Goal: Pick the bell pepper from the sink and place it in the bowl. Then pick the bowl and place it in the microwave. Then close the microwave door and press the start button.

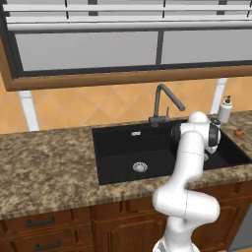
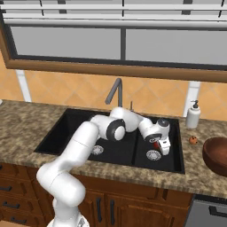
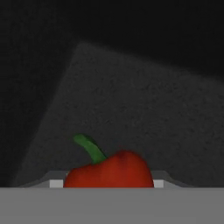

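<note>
You are at the first step; the gripper (image 2: 162, 150) is low in the sink (image 2: 75, 128), the bell pepper (image 3: 109, 170) between its fingers; whether it has clamped, you cannot tell; the bowl (image 2: 217, 155) waits empty; everything else remains.

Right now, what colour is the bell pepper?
Red with a green stem, clearest in the hand view: bell pepper.

Glossy red bell pepper (image 3: 109, 170) with green stem before my hand, matte black rectangular sink (image 1: 123, 147), speckled brown granite counter (image 1: 44, 167), reddish-brown wooden bowl (image 2: 217, 155).
</note>
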